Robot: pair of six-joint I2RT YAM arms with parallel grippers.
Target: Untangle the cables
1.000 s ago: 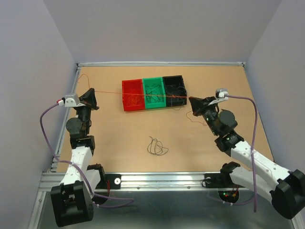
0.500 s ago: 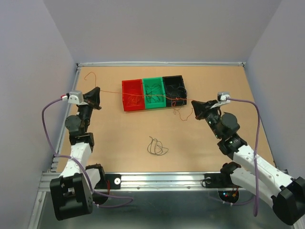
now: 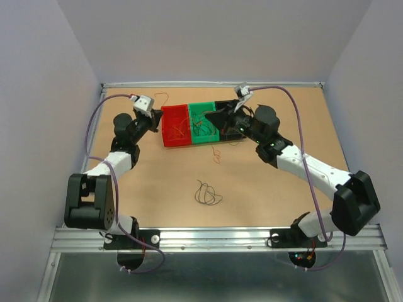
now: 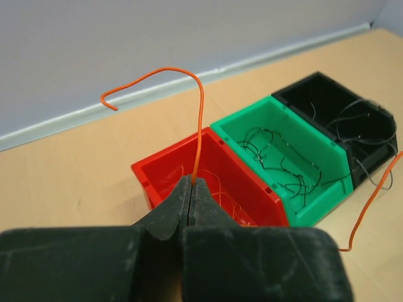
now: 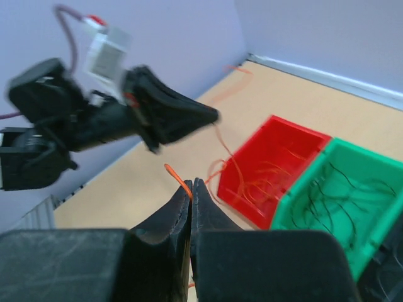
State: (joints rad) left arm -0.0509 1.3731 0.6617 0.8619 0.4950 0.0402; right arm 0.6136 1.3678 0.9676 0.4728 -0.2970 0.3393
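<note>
A thin orange wire (image 4: 200,113) is pinched at both ends. My left gripper (image 3: 159,119) is shut on it at the left edge of the red bin (image 3: 165,126); in the left wrist view (image 4: 191,182) the wire rises from the jaws and curls left. My right gripper (image 3: 210,117) is shut on the same wire (image 5: 179,178) above the green bin (image 3: 192,109). The slack wire droops into the red bin. An orange loop (image 3: 217,154) lies below the bins. A dark wire (image 3: 206,194) lies curled on the table's middle.
Red, green and black bins (image 3: 230,104) stand in a row at the table's back. The red bin (image 4: 157,170) holds orange wires, the green bin (image 4: 315,201) dark wires and the black bin (image 4: 302,91) dark wires. Walls enclose the table.
Both grippers have moved inward and towards the bins, from far apart to close together. The orange wire, stretched taut before, now hangs slack over the red bin.
</note>
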